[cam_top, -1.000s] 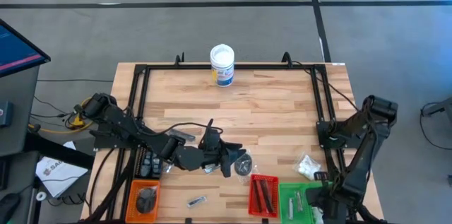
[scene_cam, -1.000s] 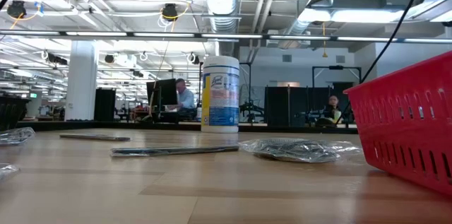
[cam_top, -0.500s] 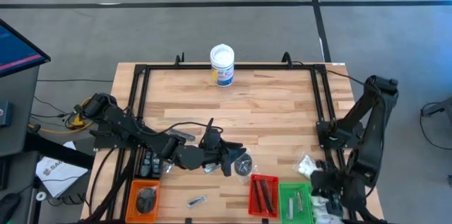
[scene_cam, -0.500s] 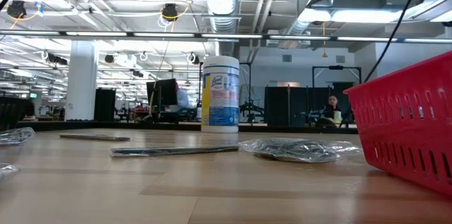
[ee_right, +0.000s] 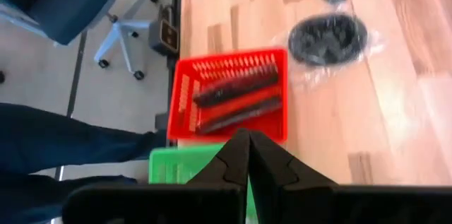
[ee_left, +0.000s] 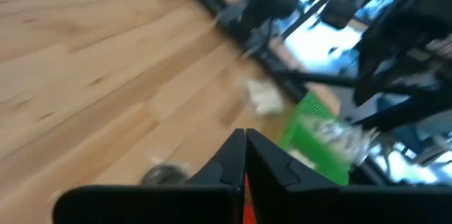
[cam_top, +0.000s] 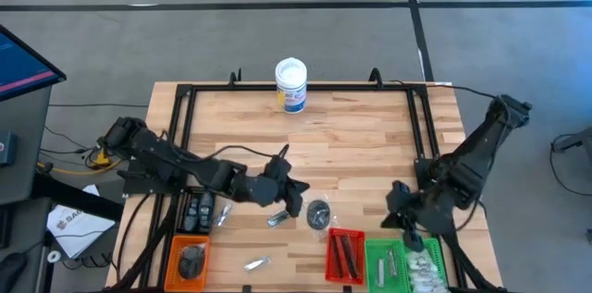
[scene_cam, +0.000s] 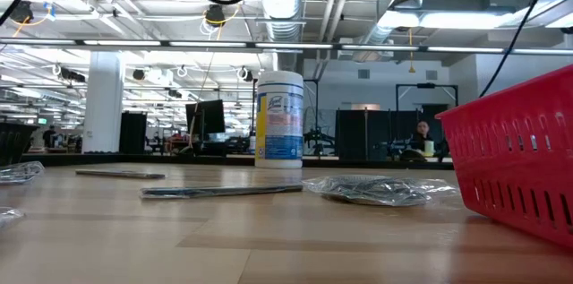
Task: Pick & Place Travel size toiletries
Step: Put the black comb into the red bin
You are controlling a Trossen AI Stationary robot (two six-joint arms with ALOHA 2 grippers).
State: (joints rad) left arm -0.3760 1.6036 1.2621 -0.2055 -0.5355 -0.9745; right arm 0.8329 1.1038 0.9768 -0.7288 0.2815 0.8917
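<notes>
My left gripper (cam_top: 294,202) is shut and empty, above the table just left of a dark disc in a clear packet (cam_top: 318,212), which also shows in the right wrist view (ee_right: 328,37). A silvery sachet (cam_top: 277,220) lies beside it and another (cam_top: 257,262) lies nearer the front edge. My right gripper (cam_top: 400,212) is shut and empty, above the table just beyond the green tray (cam_top: 387,265). A white-filled packet (ee_left: 265,97) lies on the table by the green tray. Slim black sticks (ee_right: 236,86) lie in the red tray (cam_top: 345,256).
A white tub with a blue label (cam_top: 290,85) stands at the far edge. An orange tray (cam_top: 190,256) at the front left holds a dark disc. A black tray of dark, chunky packets stands by the left frame rail. The green tray holds clear packets (cam_top: 425,265).
My right gripper has risen from over the green tray at the front right corner and swung toward the table's far and left side, passing near the white packet. My left gripper has drawn back a little toward the table's left, away from the disc packet.
</notes>
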